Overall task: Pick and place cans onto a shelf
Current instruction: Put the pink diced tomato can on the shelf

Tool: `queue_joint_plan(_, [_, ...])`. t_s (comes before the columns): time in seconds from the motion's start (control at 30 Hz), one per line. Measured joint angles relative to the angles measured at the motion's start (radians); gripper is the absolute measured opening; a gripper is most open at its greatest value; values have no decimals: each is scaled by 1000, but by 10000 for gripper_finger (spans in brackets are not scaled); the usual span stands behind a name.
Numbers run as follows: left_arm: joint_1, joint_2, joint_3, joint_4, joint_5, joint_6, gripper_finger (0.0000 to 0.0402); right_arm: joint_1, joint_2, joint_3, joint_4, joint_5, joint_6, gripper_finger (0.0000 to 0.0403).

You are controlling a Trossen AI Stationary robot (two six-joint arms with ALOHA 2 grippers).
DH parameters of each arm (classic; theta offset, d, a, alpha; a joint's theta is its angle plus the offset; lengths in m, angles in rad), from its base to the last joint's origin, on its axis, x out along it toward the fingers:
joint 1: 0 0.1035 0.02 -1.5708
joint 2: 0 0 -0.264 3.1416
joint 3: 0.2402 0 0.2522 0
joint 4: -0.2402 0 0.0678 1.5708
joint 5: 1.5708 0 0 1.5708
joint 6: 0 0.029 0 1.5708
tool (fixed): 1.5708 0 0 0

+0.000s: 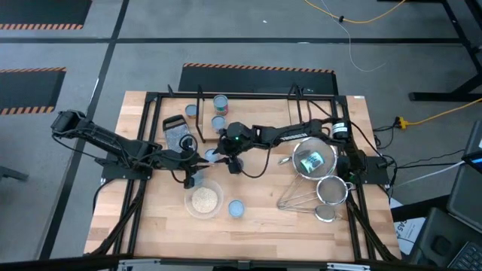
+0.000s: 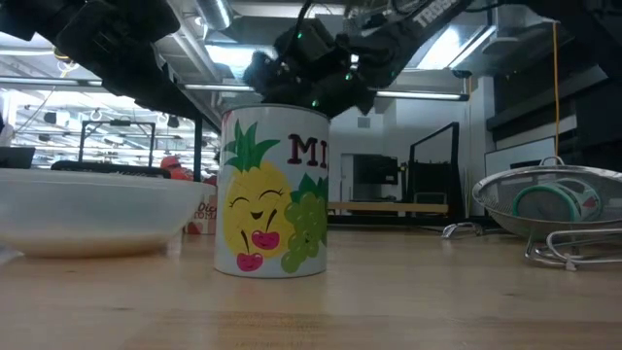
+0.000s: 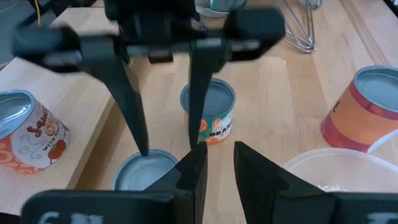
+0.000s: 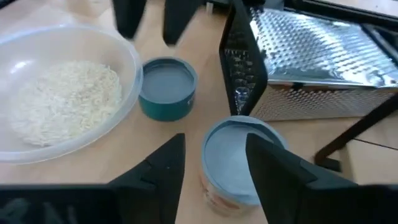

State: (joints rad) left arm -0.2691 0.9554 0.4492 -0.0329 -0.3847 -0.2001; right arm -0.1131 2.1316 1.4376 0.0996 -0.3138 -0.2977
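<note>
Looking straight down on the table, both arms meet at its middle. The left gripper (image 1: pixel 190 178) and the right gripper (image 1: pixel 230 162) hang close together; a clear bowl (image 1: pixel 203 201) of pale grains sits just beside the left gripper, and a can (image 1: pixel 236 208) stands beyond the bowl. Two more cans (image 1: pixel 220 102) stand on the shelf (image 1: pixel 248 96) at the far edge, well apart from both grippers. A metal strainer (image 1: pixel 309 159) holding a teal-and-white object lies near the right arm.

At table height, a can with a pineapple label (image 2: pixel 275 192) stands upright under the dark arms, with the bowl's rim (image 2: pixel 97 209) beside it.

From the left wrist, the left fingers (image 3: pixel 189 177) stand narrowly parted and hold nothing; a teal can (image 3: pixel 144 172) sits just ahead of them, beyond the right gripper's two spread fingers (image 3: pixel 130 109), with an orange-labelled can (image 3: pixel 211 113) behind.

From the right wrist, the right fingers (image 4: pixel 163 163) stand wide and empty, with a pale-topped can (image 4: pixel 239 158) between them, the teal can (image 4: pixel 168 87) ahead, the grain bowl (image 4: pixel 65 96) and a metal grater (image 4: pixel 298 65) alongside.
</note>
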Motion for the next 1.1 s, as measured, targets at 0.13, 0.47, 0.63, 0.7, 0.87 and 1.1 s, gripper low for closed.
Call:
queue_joint_plan(0.13, [0,0,0,0,0,0,74,-1,40,0,13,0,1,170])
queue_joint_plan(0.47, [0,0,0,0,0,0,73,-1,74,2,21,-2,0,161])
queue_joint_plan(0.63, [0,0,0,0,0,0,73,-1,74,2,18,5,0,136])
queue_joint_plan(0.7, [0,0,0,0,0,0,71,-1,74,2,18,6,0,124])
queue_joint_plan(0.87, [0,0,0,0,0,0,75,-2,74,2,15,6,0,95])
queue_joint_plan(1.1, [0,0,0,0,0,0,71,-1,75,2,11,6,1,70])
